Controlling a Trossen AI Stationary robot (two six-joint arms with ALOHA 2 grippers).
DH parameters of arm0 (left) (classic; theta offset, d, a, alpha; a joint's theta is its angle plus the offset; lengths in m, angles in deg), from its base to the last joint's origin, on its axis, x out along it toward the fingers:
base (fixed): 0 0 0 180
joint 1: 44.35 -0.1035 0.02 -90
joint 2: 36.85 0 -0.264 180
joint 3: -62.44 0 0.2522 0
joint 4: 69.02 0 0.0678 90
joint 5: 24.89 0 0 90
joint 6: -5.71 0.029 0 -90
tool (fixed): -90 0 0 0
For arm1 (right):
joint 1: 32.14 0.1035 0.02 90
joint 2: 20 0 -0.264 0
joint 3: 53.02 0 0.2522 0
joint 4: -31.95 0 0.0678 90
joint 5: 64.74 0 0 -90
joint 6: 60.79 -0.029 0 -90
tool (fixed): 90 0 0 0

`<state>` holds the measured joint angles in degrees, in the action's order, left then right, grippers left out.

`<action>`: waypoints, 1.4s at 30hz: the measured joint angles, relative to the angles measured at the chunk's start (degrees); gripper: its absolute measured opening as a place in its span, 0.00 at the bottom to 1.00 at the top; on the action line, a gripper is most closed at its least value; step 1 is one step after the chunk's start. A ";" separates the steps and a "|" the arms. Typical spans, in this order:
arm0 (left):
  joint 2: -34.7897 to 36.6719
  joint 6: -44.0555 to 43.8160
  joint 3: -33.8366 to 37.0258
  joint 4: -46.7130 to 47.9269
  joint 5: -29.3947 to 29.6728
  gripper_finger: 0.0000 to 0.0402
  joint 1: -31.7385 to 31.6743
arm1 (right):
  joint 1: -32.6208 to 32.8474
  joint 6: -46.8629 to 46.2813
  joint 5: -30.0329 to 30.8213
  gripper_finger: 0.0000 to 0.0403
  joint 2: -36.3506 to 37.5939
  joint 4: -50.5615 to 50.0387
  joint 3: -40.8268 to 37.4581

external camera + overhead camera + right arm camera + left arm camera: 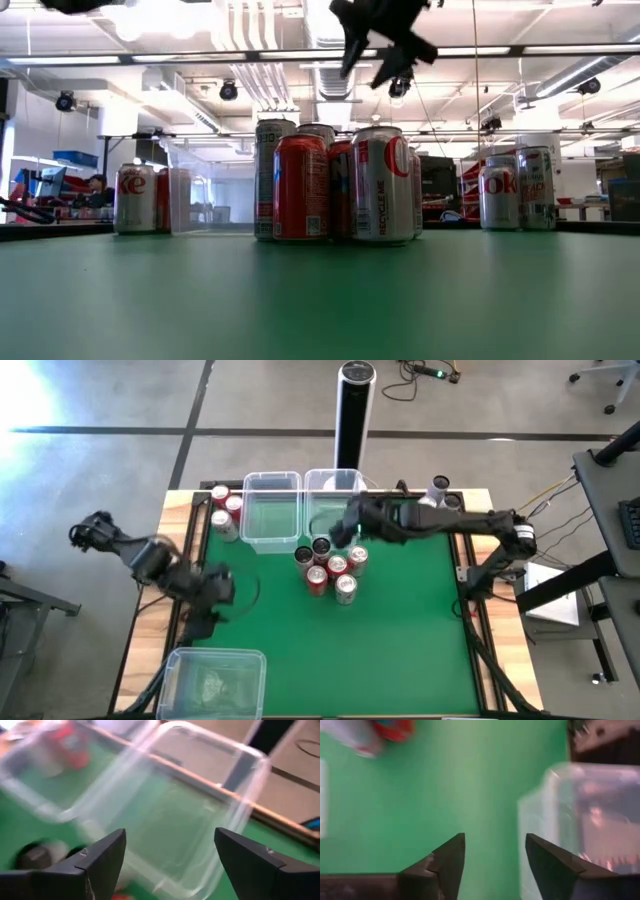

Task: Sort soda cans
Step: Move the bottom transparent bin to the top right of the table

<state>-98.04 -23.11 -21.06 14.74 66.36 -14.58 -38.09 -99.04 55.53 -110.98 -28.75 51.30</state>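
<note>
Readable text: on cans only, low view.
Front silver can point(383, 185) reads "RECYCLE ME" vertically, plus part of a red letter. Right silver can point(498, 190) shows "oke". Left can point(134, 198) shows part of a red logo, "e". Barcode on red can point(301, 188), digits unreadable.

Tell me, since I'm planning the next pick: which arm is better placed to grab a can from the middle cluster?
The right. Its open gripper hovers just beside the cluster of red and dark metal soda cans, while the left gripper, also open, sits far off near the green mat's left edge.
</note>
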 joint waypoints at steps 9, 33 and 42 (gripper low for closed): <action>-7.68 -9.89 0.13 -1.45 2.56 0.55 14.66 | 14.58 -9.02 5.22 0.74 -1.59 -0.18 0.00; -29.11 -3.59 0.13 -9.40 -8.76 0.16 4.90 | 35.35 5.19 -2.75 0.69 -0.85 1.38 -0.02; -34.41 -0.77 -5.06 -12.87 -6.60 0.05 -6.81 | 40.21 1.83 -7.81 0.65 -1.01 -0.88 -0.02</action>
<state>-132.45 -23.88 -26.12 1.87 59.76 -21.39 2.11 -97.21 47.72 -111.99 -29.63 51.28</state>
